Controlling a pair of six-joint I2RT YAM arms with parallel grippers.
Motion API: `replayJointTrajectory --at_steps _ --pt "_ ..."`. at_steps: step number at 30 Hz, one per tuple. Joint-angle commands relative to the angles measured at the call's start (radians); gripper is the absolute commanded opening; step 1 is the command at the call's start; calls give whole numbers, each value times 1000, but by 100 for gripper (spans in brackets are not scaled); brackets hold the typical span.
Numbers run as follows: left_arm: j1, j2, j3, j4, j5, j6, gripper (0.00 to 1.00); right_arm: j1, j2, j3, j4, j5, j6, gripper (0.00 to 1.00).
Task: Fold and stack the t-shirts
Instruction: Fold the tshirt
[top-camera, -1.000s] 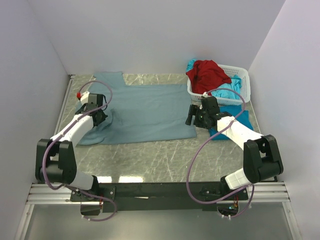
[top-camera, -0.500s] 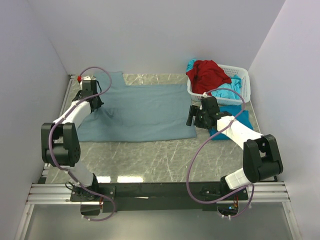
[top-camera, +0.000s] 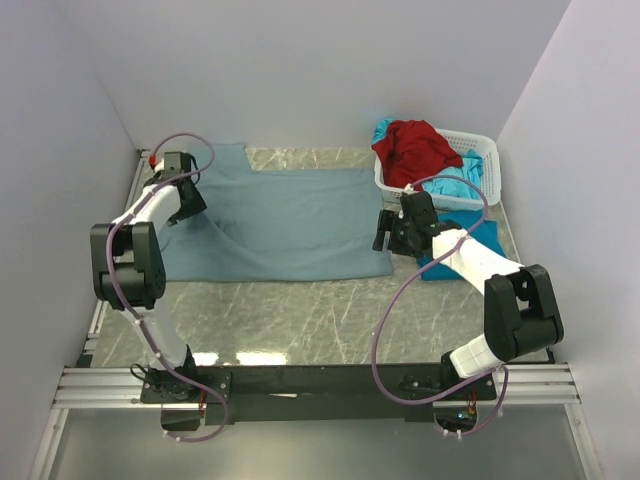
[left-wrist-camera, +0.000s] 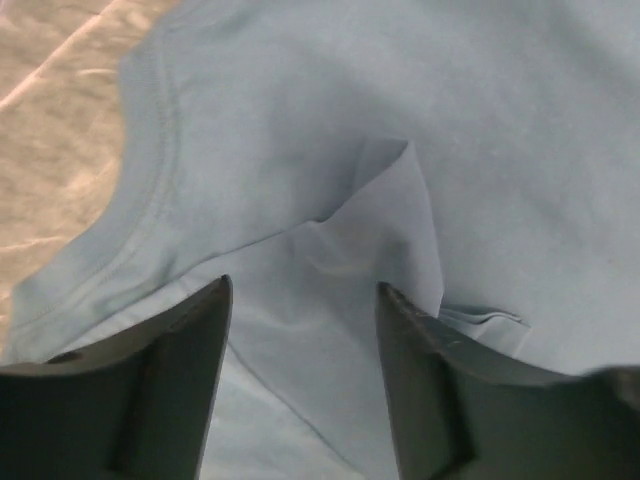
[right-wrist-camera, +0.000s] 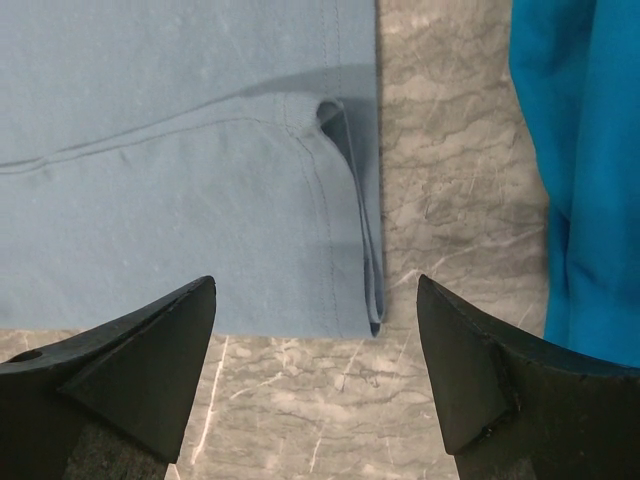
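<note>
Since the left end effector (left-wrist-camera: 300, 292) hung with jaws apart over a pucker by a curved seam, and the right end effector (right-wrist-camera: 315, 287) likewise above the hem corner, each grasp would need to take its edge squarely; the grey-blue t-shirt (top-camera: 285, 225) lay flat on the table (top-camera: 300, 312), long axis left-right, hem pointing right

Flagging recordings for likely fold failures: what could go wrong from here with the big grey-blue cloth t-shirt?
1. A pucker sits in the large grey-blue cloth t-shirt under the open left gripper; folding could trap the crease.
2. Its hem corner below the open right gripper gapes; a pinch might catch one layer only.
</note>
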Motion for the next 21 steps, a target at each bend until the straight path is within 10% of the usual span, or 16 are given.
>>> replayJointTrajectory --at_steps 1,2,3,9,15,21 --pt "5 -115 -9 -9 -60 -90 69 7 -2 45 16 -3 -20 88" --pt "8 -164 -21 -3 -80 -102 95 7 -5 47 16 -6 -21 88" --pt "8 -187 -32 3 -106 -118 99 7 -6 47 19 -7 -26 88" --pt "41 -350 -132 25 -114 -181 99 29 -20 53 47 -21 -49 88" --pt "116 -508 -438 363 303 -237 99 139 64 142 73 0 -73 89" --pt "137 -458 -602 463 430 -329 99 169 210 205 67 -4 -49 89"
